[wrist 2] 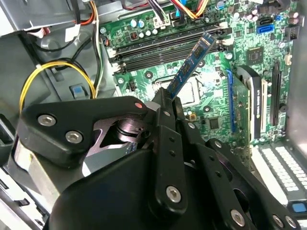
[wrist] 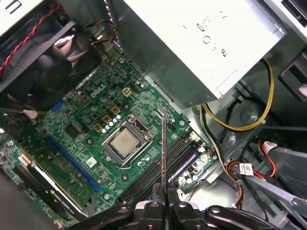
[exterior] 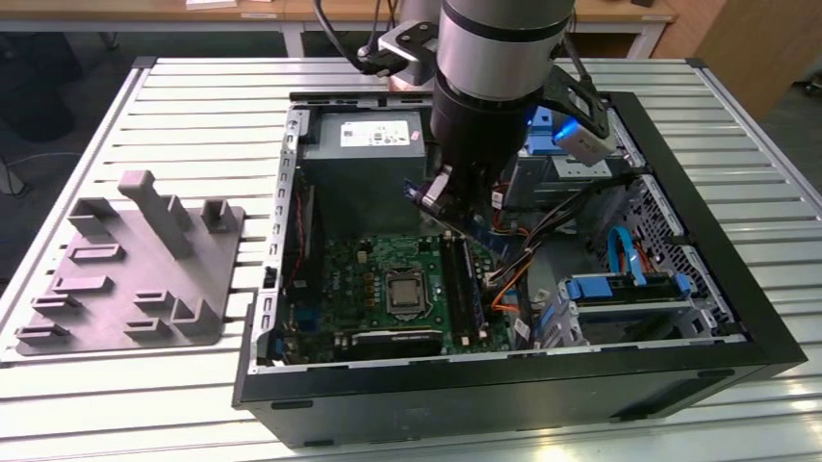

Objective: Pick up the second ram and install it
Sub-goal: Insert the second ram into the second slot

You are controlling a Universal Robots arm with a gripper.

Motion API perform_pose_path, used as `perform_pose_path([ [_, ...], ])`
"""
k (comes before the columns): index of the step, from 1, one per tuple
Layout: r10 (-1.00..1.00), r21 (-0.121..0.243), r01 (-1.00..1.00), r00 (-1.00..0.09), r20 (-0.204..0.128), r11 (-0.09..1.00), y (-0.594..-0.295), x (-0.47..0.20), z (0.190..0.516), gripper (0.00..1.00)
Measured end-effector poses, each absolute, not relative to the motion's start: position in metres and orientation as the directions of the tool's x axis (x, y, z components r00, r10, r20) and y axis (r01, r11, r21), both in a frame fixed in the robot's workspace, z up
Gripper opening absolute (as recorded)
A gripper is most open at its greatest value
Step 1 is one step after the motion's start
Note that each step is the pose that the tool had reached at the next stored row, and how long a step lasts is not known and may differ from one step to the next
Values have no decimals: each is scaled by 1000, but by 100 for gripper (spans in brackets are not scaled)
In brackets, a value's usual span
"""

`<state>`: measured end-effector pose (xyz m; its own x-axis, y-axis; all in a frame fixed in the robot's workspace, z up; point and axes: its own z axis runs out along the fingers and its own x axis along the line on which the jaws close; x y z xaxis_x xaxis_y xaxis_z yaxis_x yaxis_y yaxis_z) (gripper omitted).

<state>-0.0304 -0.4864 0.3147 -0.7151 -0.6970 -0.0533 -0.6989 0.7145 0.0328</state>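
We see the claw (wrist 2: 169,103) clamped shut on one end of the memory stick (wrist 2: 190,66), which juts out tilted inside the open computer case (exterior: 514,404), above the green motherboard (wrist: 91,120), its free end over the long memory slots (wrist 2: 163,48) beside the processor (wrist: 123,143).

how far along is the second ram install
Done: the pick-up, since the gripper is shut on the second ram, which is inside the open computer case. In hand: the stick hangs at a slant over the motherboard, its free end toward the memory slots. Left: it is not yet seated in a slot.
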Motion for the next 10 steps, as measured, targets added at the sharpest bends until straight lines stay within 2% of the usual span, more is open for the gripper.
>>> perform_pose_path([
  [10,-636,33,-638,-769,-53,769,-486,-30,315,14],
])
